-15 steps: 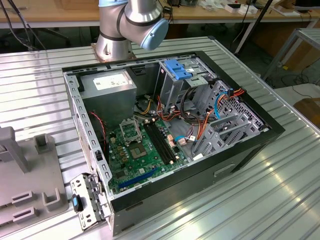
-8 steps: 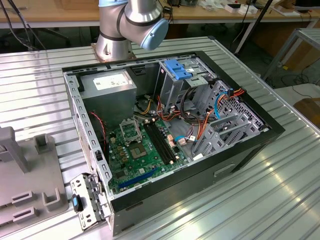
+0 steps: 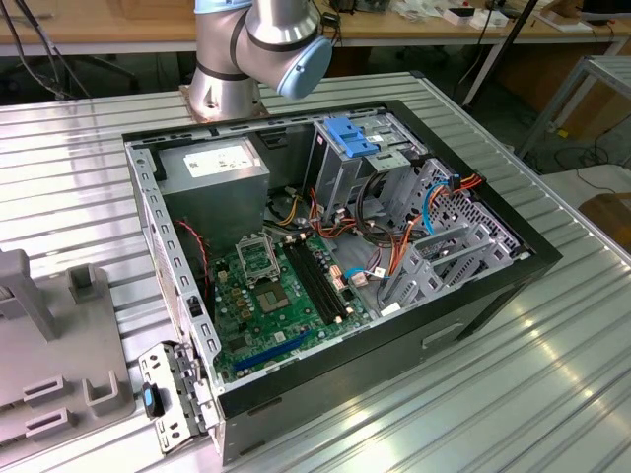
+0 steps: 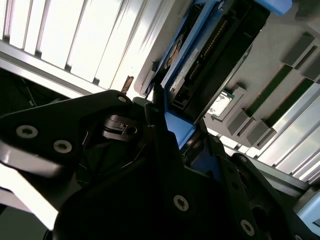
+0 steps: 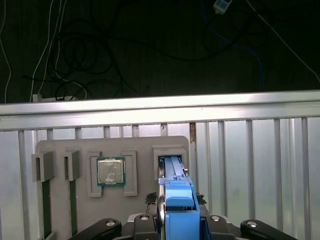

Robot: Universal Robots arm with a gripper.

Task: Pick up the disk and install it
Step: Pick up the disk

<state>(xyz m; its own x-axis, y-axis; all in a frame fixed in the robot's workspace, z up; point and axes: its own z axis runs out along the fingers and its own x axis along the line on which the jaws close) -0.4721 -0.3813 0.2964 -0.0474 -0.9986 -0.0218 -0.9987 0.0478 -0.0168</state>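
The gripper (image 5: 179, 222) is narrowed on 1 disk (image 5: 178, 200), its 2 fingers (image 4: 156, 109) pressed against the blue carrier rail from either side. In the second wrist view the disk (image 4: 210, 55) runs out from between the fingers, dark body framed in blue. It stands on edge over the grey tray (image 5: 142, 146). Its far end lies at the tray's end pocket (image 5: 172, 161), though I cannot tell whether it rests in that pocket or hangs clear of it.

The next pocket of the tray holds 1 processor chip (image 5: 110, 171). Past the chip, 2 narrow slots (image 5: 44, 200) run side by side, each with a raised grey block at its head.

The tray lies on 1 ribbed aluminium table (image 5: 250, 165). Past the table's edge behind the tray is dark floor with loose cables (image 5: 100, 55), too tangled to count.

In the exterior view the tray (image 3: 59, 365) sits at the table's (image 3: 473, 394) edge. Just beside it, toward the exterior view's right, stands 1 open computer case (image 3: 414, 345). Inside are 1 green motherboard (image 3: 266, 305), 1 grey power supply (image 3: 215, 166) and 1 blue bracket (image 3: 350, 136) atop the drive cage. The arm's base (image 3: 222, 89) stands behind the case, well apart from the tray.
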